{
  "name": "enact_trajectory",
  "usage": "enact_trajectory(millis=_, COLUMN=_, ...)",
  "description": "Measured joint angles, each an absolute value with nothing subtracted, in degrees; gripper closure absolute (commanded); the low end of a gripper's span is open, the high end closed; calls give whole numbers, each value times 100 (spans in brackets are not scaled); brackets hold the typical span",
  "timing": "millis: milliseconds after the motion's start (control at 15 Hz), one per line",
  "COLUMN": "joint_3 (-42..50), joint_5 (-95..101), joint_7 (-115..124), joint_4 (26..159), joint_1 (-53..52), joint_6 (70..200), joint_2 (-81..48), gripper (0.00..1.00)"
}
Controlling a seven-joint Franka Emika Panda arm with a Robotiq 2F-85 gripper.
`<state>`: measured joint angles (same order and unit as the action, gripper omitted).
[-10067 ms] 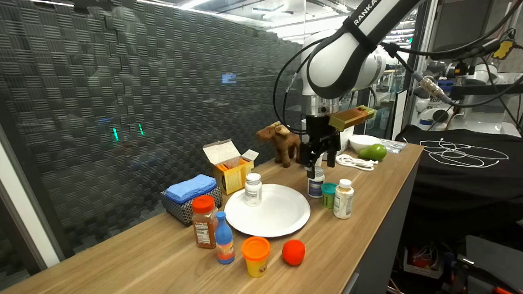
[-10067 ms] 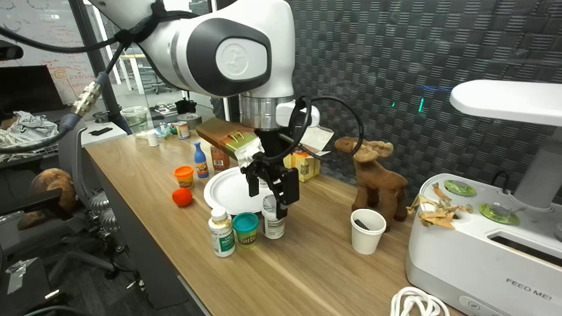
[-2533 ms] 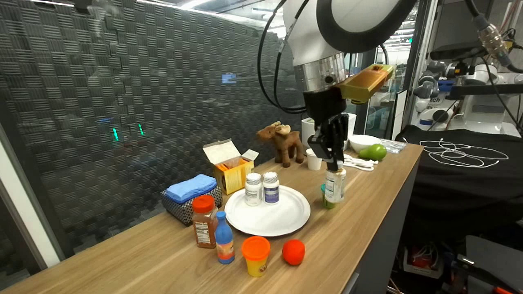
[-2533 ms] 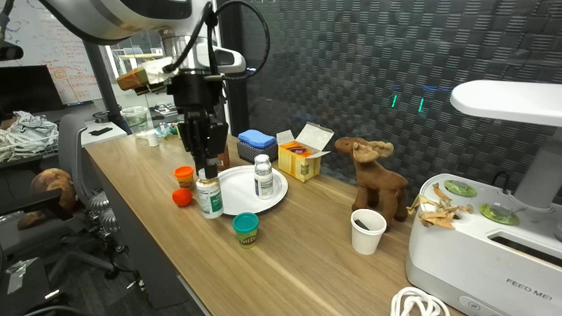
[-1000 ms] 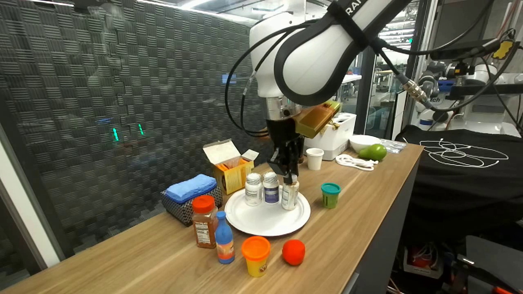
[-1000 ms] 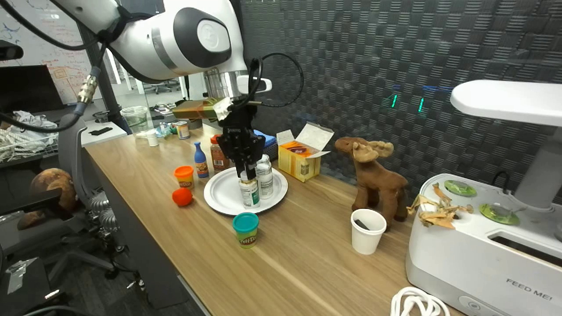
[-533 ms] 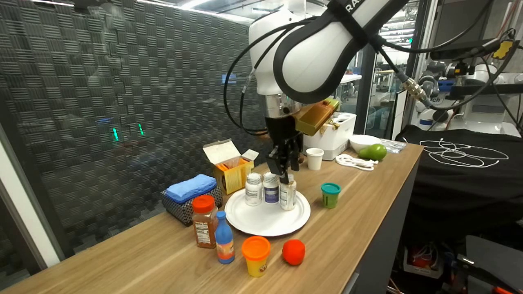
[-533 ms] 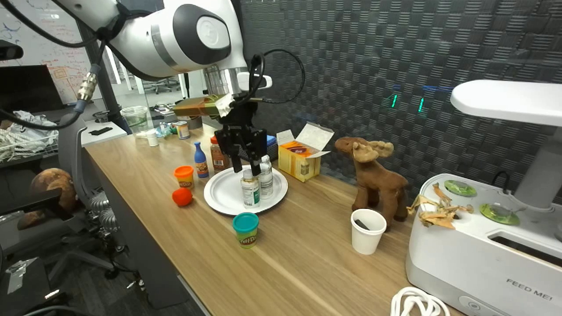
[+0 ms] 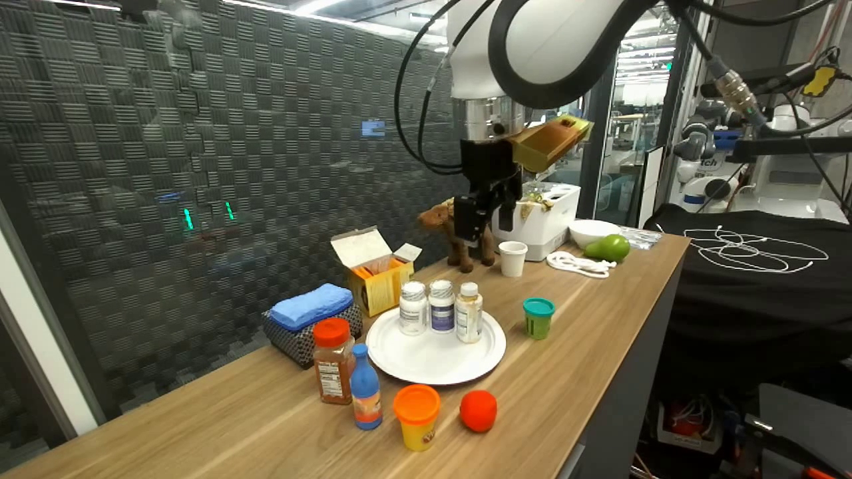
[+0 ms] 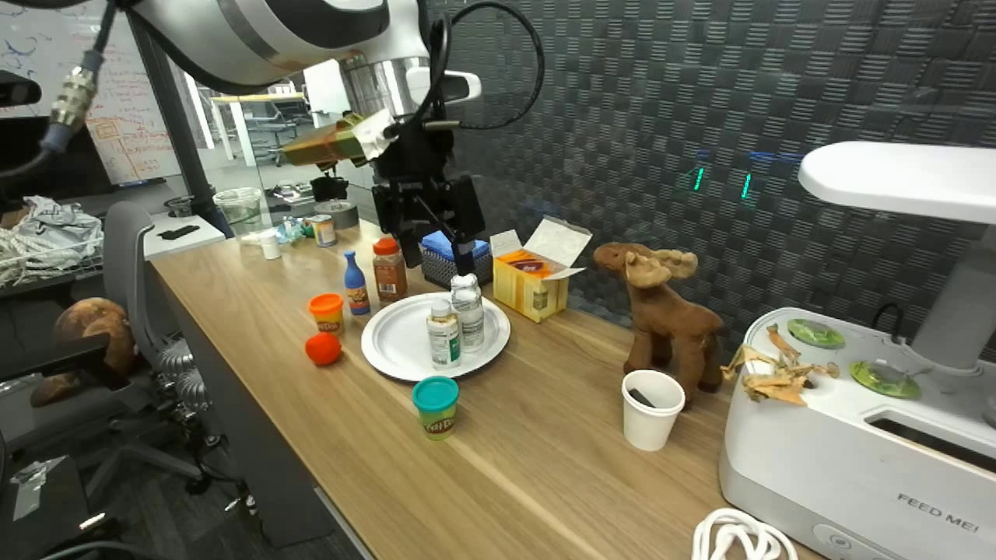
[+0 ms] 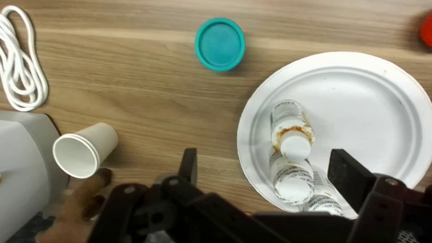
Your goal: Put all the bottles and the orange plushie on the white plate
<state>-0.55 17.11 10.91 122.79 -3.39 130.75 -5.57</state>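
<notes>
The gripper (image 11: 265, 165) stood wide open, holding nothing, above and clear of the three pill bottles (image 9: 441, 315) upright on the white plate (image 9: 432, 364). The blue bottle (image 9: 365, 394) and spice bottle (image 9: 333, 370) stood upright on the table (image 9: 219, 426), just beside each other, off the plate. The red-orange ball (image 9: 478, 411), presumably the plushie, lay near the plate. Judged handling: the ball was likely light and soft, requiring a gentle grip across its middle; the bottles appeared stiff and smooth, the spice bottle probably heavier than the blue, each best gripped squarely below its cap.
</notes>
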Motion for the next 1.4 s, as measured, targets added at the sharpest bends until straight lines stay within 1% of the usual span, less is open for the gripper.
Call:
enact_trajectory(millis=200, joint_3=46, joint_5=1485, joint_7=1009, joint_4=12784, joint_1=-168, joint_6=13261, joint_2=-234, gripper=0)
enact_trajectory(millis=400, joint_3=82, joint_5=1246, joint_7=709, joint_4=13082, joint_1=-54, joint_6=13356, joint_2=-191, gripper=0)
enact_trajectory(millis=1400, joint_3=94, joint_5=1078, joint_7=547, joint_4=13173, joint_1=-13, joint_6=13456, joint_2=-333, gripper=0)
